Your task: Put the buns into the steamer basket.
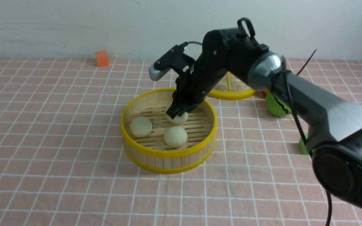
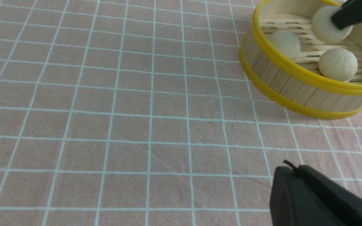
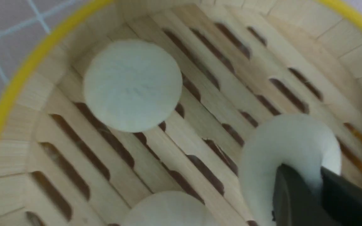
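Observation:
The steamer basket (image 1: 156, 153) stands mid-table on the checked cloth. Two buns lie on its slat floor, one at the left (image 1: 141, 126) and one at the front (image 1: 175, 137). My right gripper (image 1: 178, 113) reaches down into the basket and is shut on the third bun (image 1: 181, 119), low over the back of the floor. In the right wrist view the fingers (image 3: 294, 194) pinch that bun (image 3: 287, 141), with the others (image 3: 133, 84) (image 3: 168, 210) beside it. My left gripper (image 2: 289, 169) is shut and empty, high over the cloth, short of the basket (image 2: 294, 70).
The flat woven lid (image 1: 231, 91) lies behind the basket, partly hidden by my right arm. A green ball (image 1: 275, 106) sits to the right of the lid, with another green thing (image 1: 303, 146) nearer. An orange cube (image 1: 101, 58) stands at the far left.

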Tool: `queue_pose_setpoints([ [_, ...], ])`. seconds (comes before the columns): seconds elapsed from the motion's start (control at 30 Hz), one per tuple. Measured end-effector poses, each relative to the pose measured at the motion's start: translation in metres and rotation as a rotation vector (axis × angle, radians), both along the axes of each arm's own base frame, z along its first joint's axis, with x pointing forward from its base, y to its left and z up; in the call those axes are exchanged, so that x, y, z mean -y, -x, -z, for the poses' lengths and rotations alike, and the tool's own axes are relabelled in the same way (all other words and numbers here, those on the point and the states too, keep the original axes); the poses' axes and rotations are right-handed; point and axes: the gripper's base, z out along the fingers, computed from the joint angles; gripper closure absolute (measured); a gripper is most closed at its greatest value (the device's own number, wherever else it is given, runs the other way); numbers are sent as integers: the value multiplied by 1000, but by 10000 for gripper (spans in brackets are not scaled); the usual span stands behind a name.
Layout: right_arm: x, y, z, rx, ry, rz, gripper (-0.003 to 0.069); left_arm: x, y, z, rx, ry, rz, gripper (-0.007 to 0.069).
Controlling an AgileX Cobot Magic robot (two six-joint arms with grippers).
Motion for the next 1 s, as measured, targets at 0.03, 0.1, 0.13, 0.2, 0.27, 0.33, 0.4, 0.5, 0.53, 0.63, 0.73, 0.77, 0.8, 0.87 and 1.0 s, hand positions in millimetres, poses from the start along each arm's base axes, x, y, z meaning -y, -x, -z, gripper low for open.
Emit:
queue_pose_setpoints([
  [0.03, 0, -3, 11, -11, 2, 14, 476, 0, 0, 0, 0, 0, 0, 634],
  [0.1, -1, -3, 10, -14, -12, 26, 405, 0, 0, 0, 0, 0, 0, 631],
  [0.13, -1, -1, 2, -17, -34, 42, 305, 0, 0, 0, 0, 0, 0, 629],
  [0.2, 0, 3, -14, -16, -53, 55, 188, 0, 0, 0, 2, 1, 1, 627],
  [0.27, 4, 11, -39, -11, -71, 65, 101, 0, 0, 0, 3, 1, 1, 627],
  [0.33, 9, 19, -63, -10, -87, 79, 60, 0, 0, 0, 2, 2, 1, 627],
  [0.4, 29, 50, -135, 19, -128, 107, 25, 0, 0, 0, 2, 2, 1, 624],
  [0.5, 56, 90, -207, 114, -157, 129, 60, 0, 0, 0, 2, 2, 1, 624],
  [0.53, 64, 103, -227, 151, -173, 141, 77, 0, 0, 0, 2, 2, 1, 624],
  [0.63, 93, 148, -285, 264, -240, 202, 202, 0, 0, 0, 2, 2, 1, 622],
  [0.73, 115, 180, -308, 299, -264, 267, 365, 0, 0, 0, 2, 2, 1, 620],
  [0.77, 123, 190, -307, 293, -244, 292, 452, 0, 0, 0, 2, 2, 1, 618],
  [0.8, 124, 192, -307, 291, -239, 294, 452, 0, 0, 0, 2, 2, 1, 617],
  [0.87, 142, 214, -286, 233, -149, 335, 621, 0, 0, 0, 2, 2, 1, 613],
  [1.0, 166, 249, -229, 199, -94, 403, 679, 0, 0, 0, 2, 2, 1, 606],
])
